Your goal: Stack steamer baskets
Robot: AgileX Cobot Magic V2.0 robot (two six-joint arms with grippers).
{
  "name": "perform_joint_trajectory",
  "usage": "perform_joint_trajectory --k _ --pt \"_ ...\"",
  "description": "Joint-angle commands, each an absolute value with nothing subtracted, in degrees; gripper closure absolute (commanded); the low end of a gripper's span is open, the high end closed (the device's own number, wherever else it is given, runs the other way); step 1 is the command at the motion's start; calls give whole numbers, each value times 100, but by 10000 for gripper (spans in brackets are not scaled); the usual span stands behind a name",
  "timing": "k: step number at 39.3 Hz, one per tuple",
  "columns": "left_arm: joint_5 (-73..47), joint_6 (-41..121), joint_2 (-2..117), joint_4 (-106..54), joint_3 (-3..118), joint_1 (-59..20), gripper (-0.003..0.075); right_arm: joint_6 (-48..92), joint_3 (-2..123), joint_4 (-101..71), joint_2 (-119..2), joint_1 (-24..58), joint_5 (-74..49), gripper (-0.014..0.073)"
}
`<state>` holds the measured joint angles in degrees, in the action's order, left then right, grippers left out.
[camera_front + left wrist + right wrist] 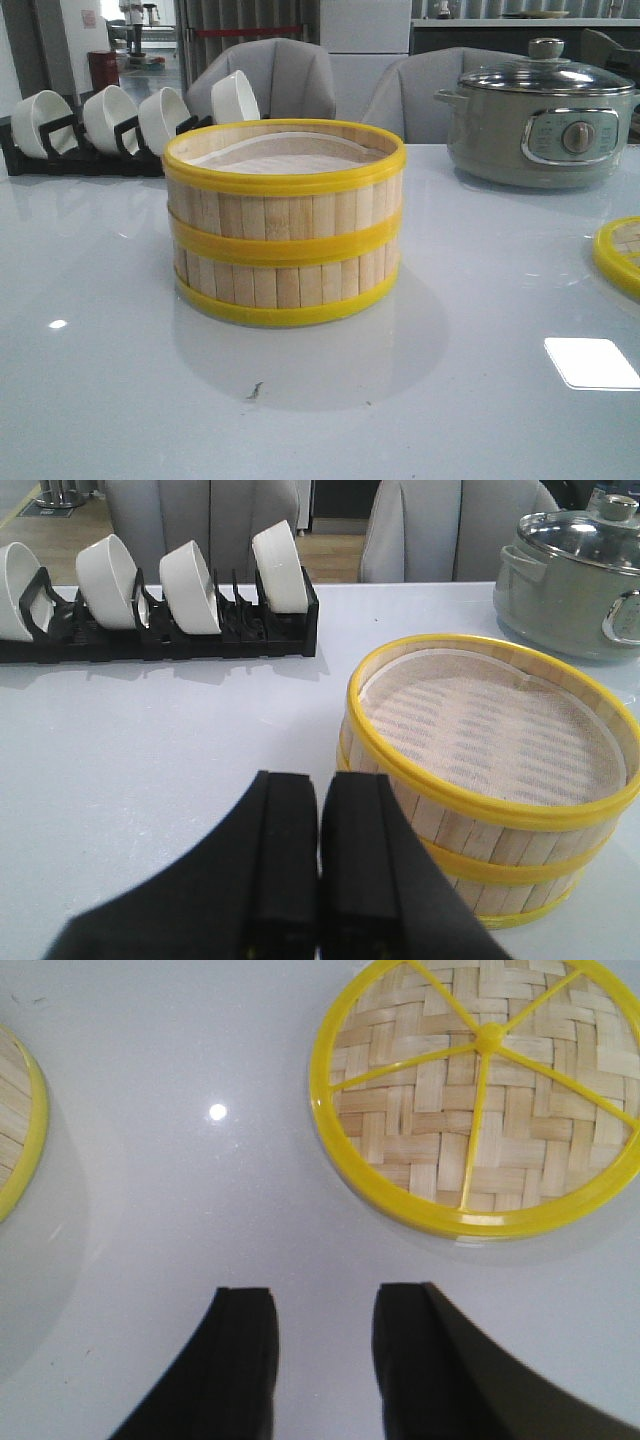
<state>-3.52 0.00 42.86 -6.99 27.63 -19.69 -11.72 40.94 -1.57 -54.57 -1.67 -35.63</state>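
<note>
White table (pixel 120 400): 2 steamer baskets (pixel 285 225) stacked; left gripper (pixel 318 860) pressed together, right gripper (pixel 322 1360) spread.

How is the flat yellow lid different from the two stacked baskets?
The lid lies flat and low on the table, while the stacked baskets stand tall, one on the other. The lid is woven in a criss-cross with yellow spokes meeting at the middle; the baskets have walls of upright slats. The baskets hold a white cloth liner; the lid shows none. Both are round, pale bamboo with bright yellow rims.
</note>
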Motion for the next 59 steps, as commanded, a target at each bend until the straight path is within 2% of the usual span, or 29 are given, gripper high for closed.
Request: perform_joint_trajectory --k 1,19,26,42,59 --pt "151 0 4240 -757 2933 -1963 631 -1138 4298 -126 -5411 -165 -3221 235" --pt "151 0 4240 -757 2933 -1963 631 -1138 4329 47 -5596 -170 -3207 235" --pt "151 0 4240 -757 2933 -1963 631 -1138 4735 408 -6336 -382 -3224 235" --pt "151 0 4254 -757 2933 -1963 631 -1138 6494 420 -8649 -1436 -3294 235" --pt "151 0 4254 -757 2933 -1963 631 -1138 7339 420 -9880 -1466 -3448 235"
